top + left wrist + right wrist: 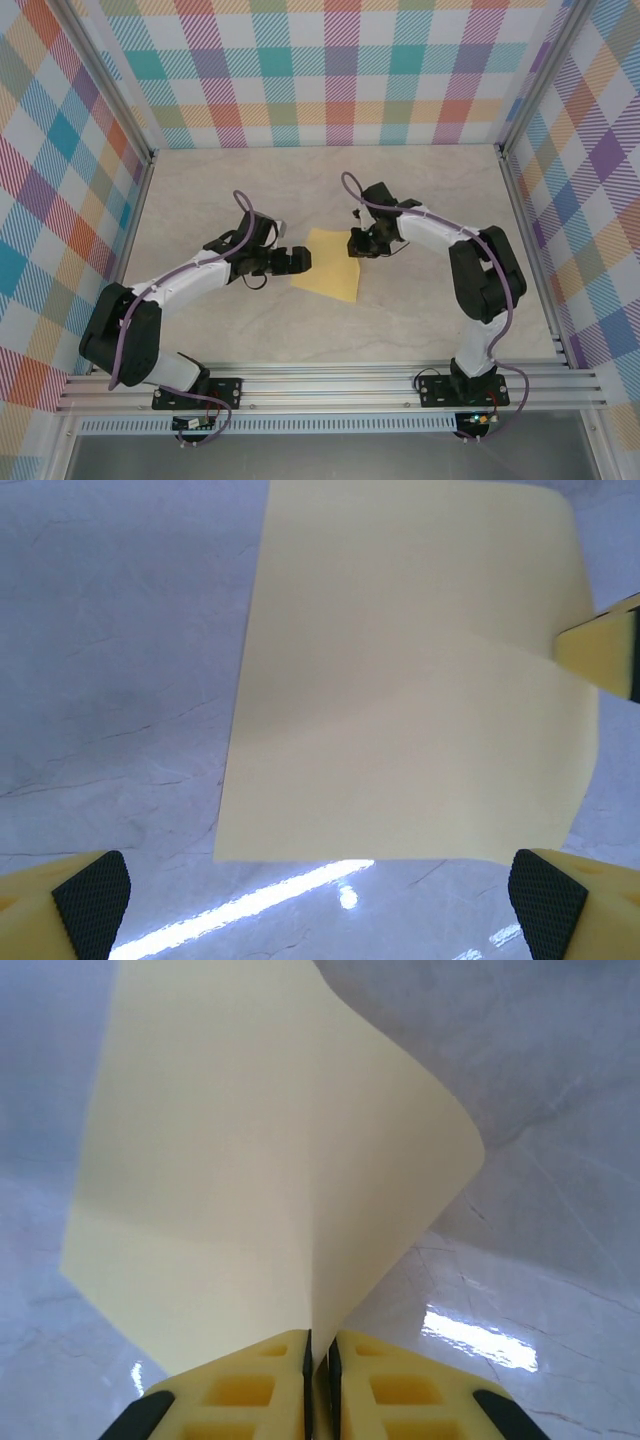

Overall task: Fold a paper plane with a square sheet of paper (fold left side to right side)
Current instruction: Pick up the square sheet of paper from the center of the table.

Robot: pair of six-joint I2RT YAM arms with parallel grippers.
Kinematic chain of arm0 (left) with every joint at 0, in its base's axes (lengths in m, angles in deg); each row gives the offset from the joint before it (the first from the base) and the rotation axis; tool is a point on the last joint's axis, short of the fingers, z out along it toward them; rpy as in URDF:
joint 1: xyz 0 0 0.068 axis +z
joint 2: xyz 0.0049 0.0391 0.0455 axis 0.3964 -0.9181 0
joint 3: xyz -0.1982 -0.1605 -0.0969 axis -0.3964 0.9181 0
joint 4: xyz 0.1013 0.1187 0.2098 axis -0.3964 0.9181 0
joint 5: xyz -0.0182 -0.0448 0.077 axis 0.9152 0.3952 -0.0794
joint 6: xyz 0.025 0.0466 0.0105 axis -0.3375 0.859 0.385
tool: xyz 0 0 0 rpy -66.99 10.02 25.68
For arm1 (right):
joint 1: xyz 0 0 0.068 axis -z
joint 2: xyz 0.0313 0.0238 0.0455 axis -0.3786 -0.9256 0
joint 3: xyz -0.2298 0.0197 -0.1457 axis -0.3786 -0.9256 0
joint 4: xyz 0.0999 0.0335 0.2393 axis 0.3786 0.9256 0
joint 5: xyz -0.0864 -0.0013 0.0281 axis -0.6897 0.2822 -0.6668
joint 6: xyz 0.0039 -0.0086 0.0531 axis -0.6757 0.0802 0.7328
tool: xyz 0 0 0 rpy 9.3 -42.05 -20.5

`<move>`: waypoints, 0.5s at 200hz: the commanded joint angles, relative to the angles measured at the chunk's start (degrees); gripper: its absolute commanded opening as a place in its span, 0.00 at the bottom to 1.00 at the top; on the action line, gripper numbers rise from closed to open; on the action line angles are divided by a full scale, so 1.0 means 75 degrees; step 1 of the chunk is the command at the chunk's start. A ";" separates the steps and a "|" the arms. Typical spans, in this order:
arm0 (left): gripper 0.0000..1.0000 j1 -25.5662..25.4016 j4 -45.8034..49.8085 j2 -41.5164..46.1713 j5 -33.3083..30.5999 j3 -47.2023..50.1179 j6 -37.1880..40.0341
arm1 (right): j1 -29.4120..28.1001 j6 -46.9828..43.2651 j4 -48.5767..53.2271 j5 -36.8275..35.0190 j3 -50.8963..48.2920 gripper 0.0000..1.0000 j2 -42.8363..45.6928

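Pinching paper (270, 1160) edge (right claw (320, 1348)).

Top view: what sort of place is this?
Likely a robot test booth: left arm and right arm bolted to a metal rail, checkered walls boxing in a marble-look table, a lone paper sheet between them.

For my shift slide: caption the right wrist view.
Right gripper pinches the edge of the yellow paper, curling it off the table.
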 commanded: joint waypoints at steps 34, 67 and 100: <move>1.00 0.0538 -0.0825 0.0442 0.1140 0.0309 -0.0368 | 0.0352 -0.0185 -0.0748 0.1400 -0.0519 0.12 0.0791; 1.00 0.0826 -0.1429 0.0854 0.1860 0.0430 -0.0458 | 0.0740 -0.0518 -0.1109 0.2436 -0.0885 0.12 0.1721; 1.00 0.0996 -0.1982 0.1436 0.2530 0.0330 -0.0348 | 0.1007 -0.1252 -0.0988 0.3566 -0.0879 0.12 0.2861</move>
